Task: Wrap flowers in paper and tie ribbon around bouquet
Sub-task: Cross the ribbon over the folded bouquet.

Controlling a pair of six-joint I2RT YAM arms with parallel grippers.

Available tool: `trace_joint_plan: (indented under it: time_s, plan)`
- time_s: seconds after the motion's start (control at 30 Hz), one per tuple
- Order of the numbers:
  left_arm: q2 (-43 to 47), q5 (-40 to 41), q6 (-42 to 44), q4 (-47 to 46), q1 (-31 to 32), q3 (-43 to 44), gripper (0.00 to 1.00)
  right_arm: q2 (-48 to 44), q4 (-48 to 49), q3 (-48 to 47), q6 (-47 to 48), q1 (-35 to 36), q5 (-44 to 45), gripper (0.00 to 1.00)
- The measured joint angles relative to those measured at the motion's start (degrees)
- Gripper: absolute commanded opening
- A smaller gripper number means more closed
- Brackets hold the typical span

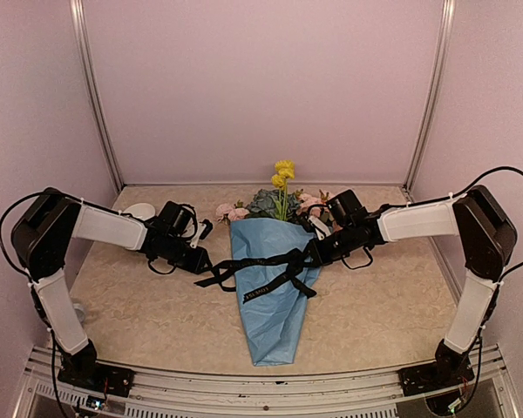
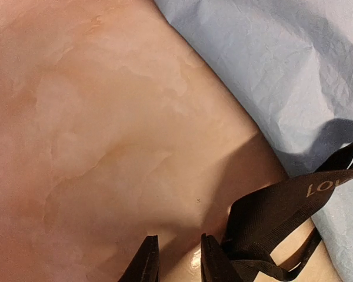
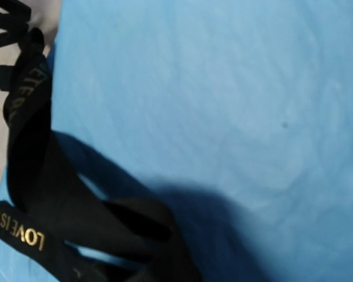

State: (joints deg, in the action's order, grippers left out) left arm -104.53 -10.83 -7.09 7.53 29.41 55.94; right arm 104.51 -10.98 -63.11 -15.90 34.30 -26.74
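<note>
Tying looks unfinished: bouquet [image 1: 266, 237] lies flat mid-table [image 1: 148, 305], ribbon [image 1: 244, 272] looped loosely across paper [image 1: 275, 331]. Right gripper [image 1: 314, 253] closed, seemingly pinching ribbon. Left gripper [image 2: 179, 261] slightly parted, empty, ribbon tail just beside finger. Risk: one-sided pull drags bouquet or slackens loop.

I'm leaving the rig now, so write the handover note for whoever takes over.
Left fingers: slightly open, empty, low over the table beside the ribbon on its left side.
Right fingers: shut, apparently pinching the ribbon at the cone's right edge.
Done: flowers wrapped in the paper cone, ribbon crossed over its middle.
Left: the ribbon's ends lie loose and no finished knot is visible, so tie and tighten it.
</note>
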Motion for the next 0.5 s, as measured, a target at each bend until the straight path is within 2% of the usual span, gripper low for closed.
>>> trace_joint_plan:
  time_s: [0.13,0.4,0.5]
  plan:
    - [0.72,-2.71,-0.17,-3.21,-0.94,-2.62,0.36,0.00,-0.24,-0.07,0.15,0.00,0.00,0.05]
    - [2.86,-10.21,-0.20,-7.21,-0.55,-4.55,0.45,0.00,-0.74,-0.72,0.24,0.00,0.02,0.04]
    - [4.76,-13.35,-0.33,-8.79,-0.57,-5.95,0.52,0.00,-0.83,-0.72,0.24,0.00,0.02,0.04]
